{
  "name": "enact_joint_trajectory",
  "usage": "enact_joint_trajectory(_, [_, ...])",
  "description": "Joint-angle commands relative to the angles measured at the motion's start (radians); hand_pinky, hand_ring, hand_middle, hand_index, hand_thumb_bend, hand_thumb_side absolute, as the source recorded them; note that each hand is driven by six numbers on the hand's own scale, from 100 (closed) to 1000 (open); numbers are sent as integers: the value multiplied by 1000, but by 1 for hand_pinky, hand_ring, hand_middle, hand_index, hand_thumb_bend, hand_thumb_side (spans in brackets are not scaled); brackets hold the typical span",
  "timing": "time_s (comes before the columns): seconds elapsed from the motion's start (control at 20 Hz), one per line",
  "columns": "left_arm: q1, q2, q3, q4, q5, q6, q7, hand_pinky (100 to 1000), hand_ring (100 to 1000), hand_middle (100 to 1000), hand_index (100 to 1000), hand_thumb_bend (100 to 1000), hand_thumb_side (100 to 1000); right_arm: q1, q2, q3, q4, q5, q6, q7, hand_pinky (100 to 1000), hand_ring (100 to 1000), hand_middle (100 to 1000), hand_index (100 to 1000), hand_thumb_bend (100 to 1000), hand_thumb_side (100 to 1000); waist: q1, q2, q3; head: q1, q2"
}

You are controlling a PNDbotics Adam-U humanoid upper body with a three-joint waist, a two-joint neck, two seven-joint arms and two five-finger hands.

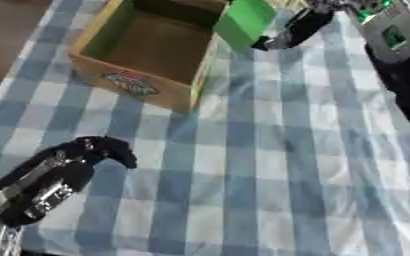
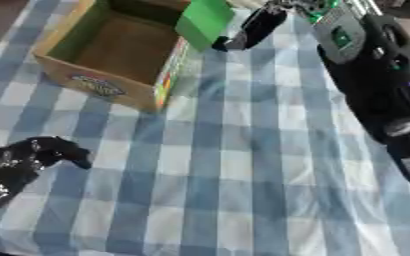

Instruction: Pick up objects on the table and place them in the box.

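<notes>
An open cardboard box point(image 1: 130, 82) with green inner walls stands at the upper left of the checked cloth. At its right rim a bright green block point(image 1: 243, 21) hangs tilted. My right hand point(image 1: 289, 31) reaches down from the upper right and pinches the block's right edge with its black fingers. How much of the block lies over the box opening is hard to tell. The box floor that shows is bare. My left hand point(image 1: 55, 177) hovers at the left, fingers relaxed, holding nothing.
The blue and white checked cloth point(image 1: 270, 165) covers the table. My right forearm point(image 2: 375, 75) runs down the right side. A dark floor strip point(image 1: 3, 40) marks the table's left edge beside the box.
</notes>
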Motion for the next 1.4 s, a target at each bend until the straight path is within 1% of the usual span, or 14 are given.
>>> enact_joint_trajectory(0.05, [-16, 0, -16, -9, 5, 1, -17, 925, 738, 705, 873, 110, 808, -29, -29, -21, -1, -24, 10, -6, 858, 757, 795, 427, 365, 183, 1, -24, 14, -23, -15])
enact_joint_trajectory(0.2, [-24, -9, -37, -2, 7, 4, -35, 926, 739, 706, 873, 113, 806, -38, -26, -29, 29, -15, 21, -10, 860, 761, 799, 435, 365, 176, -5, -30, 50, -58, -16])
enact_joint_trajectory(0.35, [-37, -20, -60, 7, 17, 8, -57, 926, 739, 706, 874, 115, 806, -51, -15, -36, 61, 11, 29, -22, 856, 759, 801, 440, 329, 158, -9, -32, 89, -94, -19])
enact_joint_trajectory(0.45, [-45, -24, -73, 12, 22, 10, -71, 927, 740, 706, 874, 117, 809, -59, -2, -37, 89, 18, 30, -28, 851, 755, 801, 446, 286, 148, -14, -30, 115, -117, -20])
enact_joint_trajectory(0.5, [-48, -26, -78, 14, 23, 11, -76, 927, 740, 707, 875, 120, 811, -61, 6, -39, 105, 17, 31, -28, 843, 751, 801, 448, 225, 139, -16, -28, 124, -127, -22])
enact_joint_trajectory(0.6, [-53, -31, -90, 16, 20, 12, -81, 928, 741, 707, 875, 121, 814, -66, 20, -45, 144, 10, 36, -28, 836, 747, 802, 449, 171, 139, -20, -23, 143, -144, -24])
enact_joint_trajectory(0.65, [-56, -33, -97, 16, 18, 12, -82, 929, 742, 707, 876, 124, 817, -68, 28, -50, 166, 8, 40, -29, 828, 743, 801, 449, 126, 141, -22, -20, 151, -150, -25])
enact_joint_trajectory(0.7, [-58, -34, -102, 16, 17, 12, -82, 929, 742, 708, 876, 124, 818, -70, 36, -55, 188, 7, 44, -32, 826, 741, 801, 449, 111, 144, -23, -17, 158, -154, -28])
enact_joint_trajectory(0.85, [-64, -40, -113, 17, 11, 11, -82, 930, 743, 708, 876, 126, 821, -81, 61, -73, 251, 13, 56, -57, 817, 735, 799, 453, 100, 138, -28, -7, 179, -167, -32])
enact_joint_trajectory(0.95, [-66, -42, -119, 18, 6, 11, -82, 931, 744, 709, 877, 131, 826, -88, 81, -80, 291, 34, 62, -74, 815, 734, 799, 464, 100, 161, -32, 0, 187, -173, -32])
enact_joint_trajectory(1.2, [-71, -45, -127, 23, -5, 9, -82, 933, 747, 712, 879, 135, 830, -90, 126, -81, 351, 84, 56, -95, 819, 739, 801, 474, 100, 212, -37, 11, 189, -173, -35])
enact_joint_trajectory(1.25, [-72, -46, -128, 23, -6, 9, -82, 934, 747, 712, 879, 136, 831, -90, 132, -77, 357, 96, 52, -95, 820, 741, 802, 488, 100, 229, -38, 12, 189, -171, -36])
enact_joint_trajectory(1.35, [-74, -46, -132, 24, -12, 8, -82, 935, 749, 714, 880, 135, 835, -87, 144, -69, 362, 131, 43, -97, 826, 747, 805, 585, 100, 253, -40, 14, 188, -170, -36])
enact_joint_trajectory(1.4, [-74, -46, -134, 24, -15, 7, -82, 936, 749, 714, 880, 135, 836, -86, 149, -67, 363, 147, 37, -99, 827, 748, 805, 655, 101, 294, -40, 14, 188, -169, -36])
